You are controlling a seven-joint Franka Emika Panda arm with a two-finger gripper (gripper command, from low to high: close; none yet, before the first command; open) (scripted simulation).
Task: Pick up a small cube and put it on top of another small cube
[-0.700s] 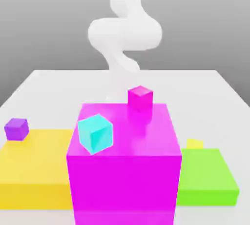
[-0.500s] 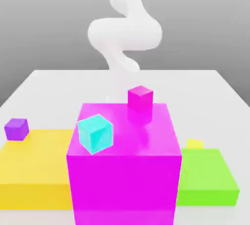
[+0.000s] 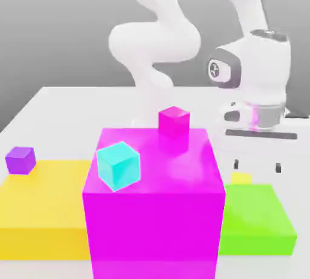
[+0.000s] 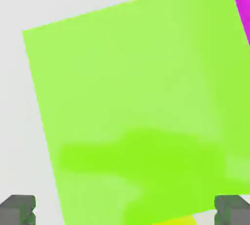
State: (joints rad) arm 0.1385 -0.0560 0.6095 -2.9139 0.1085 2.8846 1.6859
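Claw (image 3: 257, 166) spread wide, empty, just above yellow cube (image 3: 241, 178) behind green slab (image 3: 257, 220). I'd centre over it, drop straight, then pinch. Pink cube (image 3: 174, 121) sits at one o'clock atop magenta block (image 3: 154, 211).

The huge magenta block (image 3: 154, 202) has a smooth, glossy top: the small magenta-pink cube (image 3: 174, 121) that stands on it gives a soft reflection in it. The small cyan cube (image 3: 118, 166) looks smooth, with lighter edges and a slight shine. The flat yellow slab (image 3: 39, 208) and the green slab (image 4: 136, 102) are plain and smooth, rather matt; in the hand view the green surface carries a darker, blurred patch. The small purple cube (image 3: 20, 160) is smooth and even in colour. The arm (image 3: 163, 36) looks like white glossy plastic, with grey parts at the wrist. The fingertips (image 4: 18, 209) are dark grey and matt. The table (image 3: 72, 108) is pale and matt.
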